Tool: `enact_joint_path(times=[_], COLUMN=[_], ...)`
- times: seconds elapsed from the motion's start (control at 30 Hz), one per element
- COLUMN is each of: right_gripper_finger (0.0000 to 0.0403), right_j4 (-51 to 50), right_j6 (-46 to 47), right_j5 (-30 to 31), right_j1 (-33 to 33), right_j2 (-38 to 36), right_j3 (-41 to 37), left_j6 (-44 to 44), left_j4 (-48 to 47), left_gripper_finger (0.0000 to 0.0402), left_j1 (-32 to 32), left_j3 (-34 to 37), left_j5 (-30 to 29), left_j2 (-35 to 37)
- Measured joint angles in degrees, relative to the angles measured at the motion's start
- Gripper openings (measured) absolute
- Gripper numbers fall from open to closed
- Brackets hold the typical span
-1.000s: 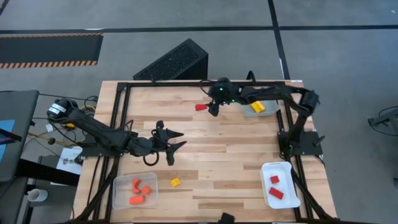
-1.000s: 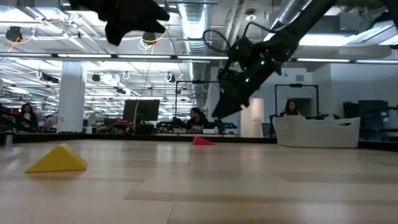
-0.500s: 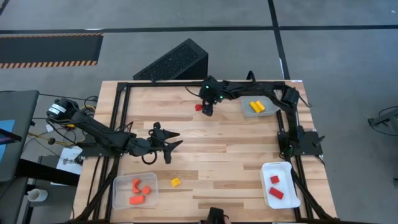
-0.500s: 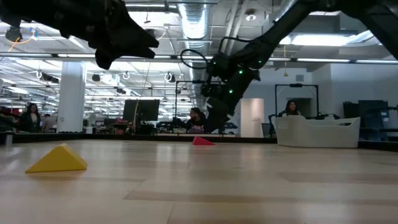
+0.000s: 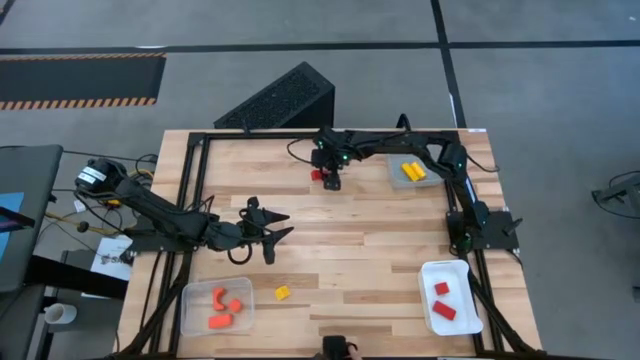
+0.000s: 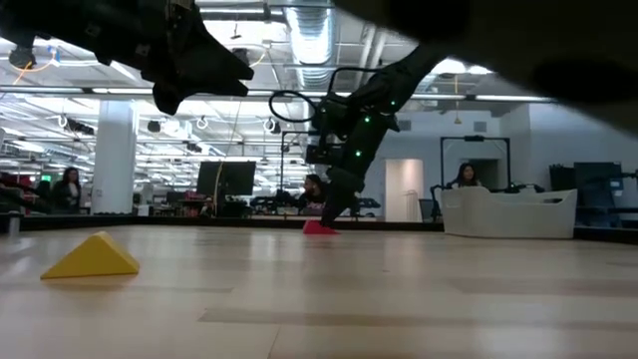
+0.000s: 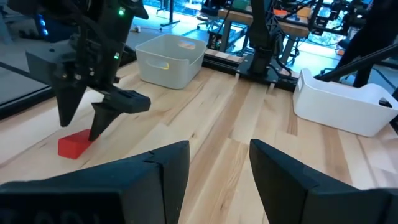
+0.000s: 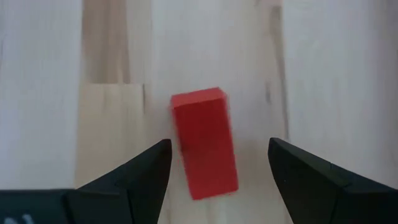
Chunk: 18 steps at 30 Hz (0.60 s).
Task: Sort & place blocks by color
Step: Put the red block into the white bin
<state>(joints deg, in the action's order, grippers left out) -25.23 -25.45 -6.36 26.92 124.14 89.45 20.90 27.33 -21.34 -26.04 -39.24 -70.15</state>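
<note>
A red block (image 8: 204, 142) lies flat on the wood at the table's far middle (image 5: 317, 173). My right gripper (image 8: 219, 165) hangs just over it, open and pointing steeply down, one finger on either side of the block's near end, apart from it. The left wrist view shows the same: my right gripper (image 7: 79, 129) over the red block (image 7: 74, 145). A yellow block (image 5: 283, 292) lies near the front edge. My left gripper (image 5: 270, 236) hovers open and empty over the table's left middle.
A clear tray (image 5: 190, 312) at the near left holds orange blocks. A white tray (image 5: 462, 285) at the near right holds two red blocks. A clear tray (image 5: 395, 178) at the far right holds two yellow blocks. A black frame (image 5: 200, 170) rims the table.
My right gripper has gone toward the table's left edge and down, rolling at the wrist, until its open fingers stand astride the red block, which has stayed put. My left gripper has sunk a little and then kept still.
</note>
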Motion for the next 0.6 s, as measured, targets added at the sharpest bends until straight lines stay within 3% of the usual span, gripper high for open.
enact_joint_path(times=[0.43, 0.6], right_gripper_finger=[0.0292, 0.0292], right_j4=[-1.9, -7.3], right_j6=[-1.6, -4.4], right_j5=[-2.8, -3.0], right_j1=[0.8, 1.4], right_j2=[-0.1, -0.1], right_j3=[0.0, 2.3], left_j6=[-0.1, 0.0], left_j4=[-1.0, -1.0], left_gripper_finger=[0.0156, 0.0156], left_j1=[0.0, 0.0], left_j3=[0.0, 0.0], left_j5=[-0.1, -0.1], left_j2=[0.0, 0.0])
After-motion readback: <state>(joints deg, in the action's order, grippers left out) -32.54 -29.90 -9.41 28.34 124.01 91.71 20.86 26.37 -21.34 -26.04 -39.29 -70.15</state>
